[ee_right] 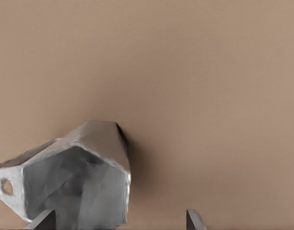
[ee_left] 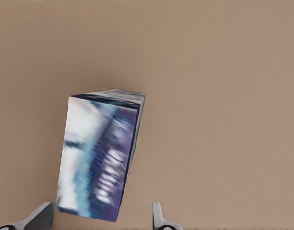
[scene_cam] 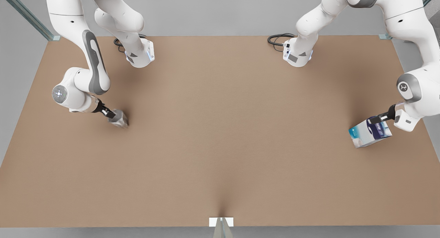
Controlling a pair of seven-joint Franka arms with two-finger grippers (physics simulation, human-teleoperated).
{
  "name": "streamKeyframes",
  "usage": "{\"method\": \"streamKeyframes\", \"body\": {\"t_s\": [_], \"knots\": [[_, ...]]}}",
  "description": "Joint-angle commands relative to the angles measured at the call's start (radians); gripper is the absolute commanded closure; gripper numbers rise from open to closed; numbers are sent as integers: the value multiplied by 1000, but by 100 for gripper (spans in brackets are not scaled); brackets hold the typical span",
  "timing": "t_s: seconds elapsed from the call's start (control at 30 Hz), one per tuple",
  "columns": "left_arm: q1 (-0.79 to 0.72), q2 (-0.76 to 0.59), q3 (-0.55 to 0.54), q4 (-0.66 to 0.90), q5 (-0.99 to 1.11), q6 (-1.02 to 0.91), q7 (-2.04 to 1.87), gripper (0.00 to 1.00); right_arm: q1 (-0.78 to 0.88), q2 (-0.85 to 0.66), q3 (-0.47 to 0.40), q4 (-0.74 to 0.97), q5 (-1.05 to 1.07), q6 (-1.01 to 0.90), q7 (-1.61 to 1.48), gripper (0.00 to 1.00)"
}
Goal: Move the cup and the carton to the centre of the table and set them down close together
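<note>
Right jaws, at the front view's left, were seen spread wide at the cup (scene_cam: 119,119) with nothing gripped. One finger (ee_right: 41,221) lay in front of the cup's body and the other stood clear beside it. The cup was placed on the tabletop (scene_cam: 220,134), well away from its centre. At the front view's right, the left jaws were likewise held open astride the tilted carton (scene_cam: 369,132), even farther from the centre, with a gap left on one side. Before any lift, each object would best be centred between the fingers and squeezed squarely, so that no twisting is caused on the way to the middle.
</note>
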Motion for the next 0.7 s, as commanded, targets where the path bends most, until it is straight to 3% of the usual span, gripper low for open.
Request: {"method": "streamKeyframes", "body": {"t_s": [0.0, 0.6, 0.63, 0.67], "knots": [[1, 6, 0, -1, 28, 2, 1, 1, 1, 0, 0, -2, 2, 0, 0, 0], [-1, 103, -2, -53, 65, 162, -5, 1, 1, 117, 0, 6, 51, 75, -21, 0], [-1, 97, -2, -48, 66, 156, -4, 1, 0, 117, 0, 6, 51, 74, -23, 17], [-2, 92, -3, -45, 66, 153, 1, 1, -2, 121, 0, 6, 63, 74, -54, 42]]}}
